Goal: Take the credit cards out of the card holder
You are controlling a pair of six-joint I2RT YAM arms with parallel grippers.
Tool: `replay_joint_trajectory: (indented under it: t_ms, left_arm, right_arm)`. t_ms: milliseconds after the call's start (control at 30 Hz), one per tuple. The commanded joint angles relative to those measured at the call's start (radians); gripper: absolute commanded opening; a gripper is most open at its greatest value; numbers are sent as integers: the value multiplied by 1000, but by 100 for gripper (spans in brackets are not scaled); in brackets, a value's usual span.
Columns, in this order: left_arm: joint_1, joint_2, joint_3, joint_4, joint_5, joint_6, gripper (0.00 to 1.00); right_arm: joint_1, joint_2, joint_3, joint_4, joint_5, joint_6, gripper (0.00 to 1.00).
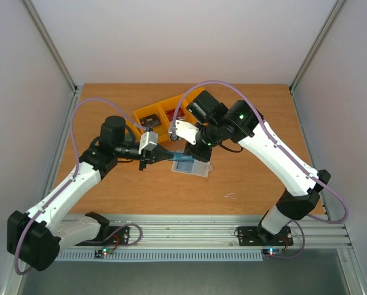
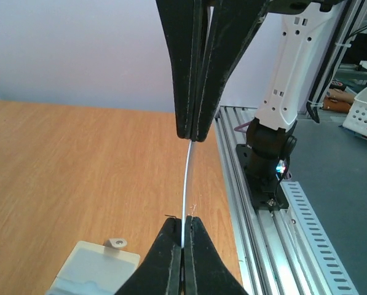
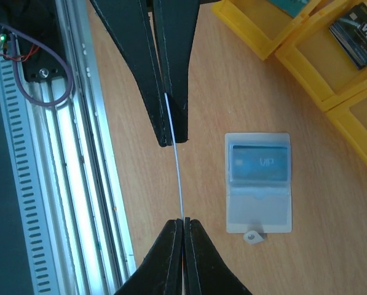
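Gripping one credit card [image 3: 177,178] edge-on: we are clamping left tool [image 2: 183,232] and right tool [image 3: 183,221] on its opposite ends; card holder [image 3: 259,206] lying open on tabletop [image 3: 331,184] nearby

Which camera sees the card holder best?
Right wrist view: the card holder lies open and whole, a card in its pocket. Top view shows it tiny; left wrist view catches only a corner and the tab.

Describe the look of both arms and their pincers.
The left arm and right arm have white shells with black joints. A lilac cable loops along each. The left pincer and right pincer have slim, tapering black fingers. A green light glows on the right arm.
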Motion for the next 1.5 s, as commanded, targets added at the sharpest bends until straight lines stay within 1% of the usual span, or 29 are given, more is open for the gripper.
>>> replay_joint_trajectory:
  t_ms: [0, 33, 100, 133, 167, 200, 233, 267, 300, 333, 367, 433, 533, 733, 867, 900, 933, 1000, 1033, 1100, 1200, 1233, 1300, 1367, 1467]
  left_arm:
    - [-11, -3, 13, 59, -16, 22, 0]
    - [-12, -6, 8, 78, -29, 10, 0]
    - [-10, -12, -3, 165, -82, -85, 0]
    - [-9, -17, -10, 214, -113, -143, 0]
    - [-7, -22, -17, 262, -147, -183, 0]
    - [-1, -26, -25, 319, -162, -254, 0]
    - [7, -32, -34, 390, -171, -299, 0]
    - [20, -35, -48, 484, -173, -385, 0]
    - [31, -35, -62, 598, -167, -515, 0]
    - [40, -33, -73, 687, -166, -591, 0]
    - [43, -31, -73, 724, -176, -665, 0]
    - [48, -33, -78, 741, -181, -684, 0]
    - [51, -35, -91, 765, -180, -705, 0]
    - [52, -52, -113, 804, -187, -719, 0]
    - [53, -73, -131, 811, -194, -707, 0]
    - [53, -77, -134, 811, -196, -707, 0]
    - [54, -79, -137, 811, -198, -708, 0]
    - [54, -82, -140, 813, -203, -706, 0]
    - [54, -83, -141, 814, -205, -707, 0]
    - [54, -87, -143, 813, -213, -707, 0]
    - [53, -92, -151, 813, -225, -715, 0]
    - [53, -95, -153, 813, -228, -717, 0]
    - [53, -96, -155, 815, -232, -719, 0]
    - [54, -96, -154, 817, -232, -718, 0]
    - [54, -95, -154, 813, -235, -719, 0]
  right_arm:
    - [12, -5, 18, 34, -6, -21, 1]
    - [7, -11, 7, 48, 1, -18, 1]
    - [-17, -41, -33, 108, 28, 5, 1]
    - [-44, -68, -66, 159, 34, 26, 3]
    - [-79, -100, -106, 214, 14, 48, 11]
    - [-126, -136, -139, 273, -39, 74, 22]
    - [-177, -166, -168, 328, -133, 104, 33]
    - [-225, -193, -190, 374, -235, 142, 45]
    - [-263, -210, -208, 422, -341, 175, 51]
    - [-283, -224, -227, 462, -417, 208, 56]
    - [-292, -229, -242, 502, -443, 222, 59]
    - [-300, -232, -270, 542, -471, 241, 61]
    - [-317, -224, -300, 577, -504, 269, 61]
    - [-366, -212, -331, 637, -594, 327, 49]
    - [-426, -215, -378, 712, -694, 376, 49]
    - [-436, -212, -383, 728, -710, 390, 48]
    - [-438, -206, -379, 734, -729, 398, 43]
    - [-438, -182, -355, 726, -778, 420, 32]
    - [-438, -170, -340, 710, -798, 426, 30]
    - [-438, -154, -321, 672, -824, 417, 30]
    - [-438, -163, -329, 639, -840, 388, 35]
    - [-438, -166, -335, 637, -845, 386, 36]
    - [-437, -164, -344, 637, -848, 390, 35]
    - [-433, -154, -349, 644, -855, 400, 32]
    - [-424, -135, -350, 644, -860, 399, 31]
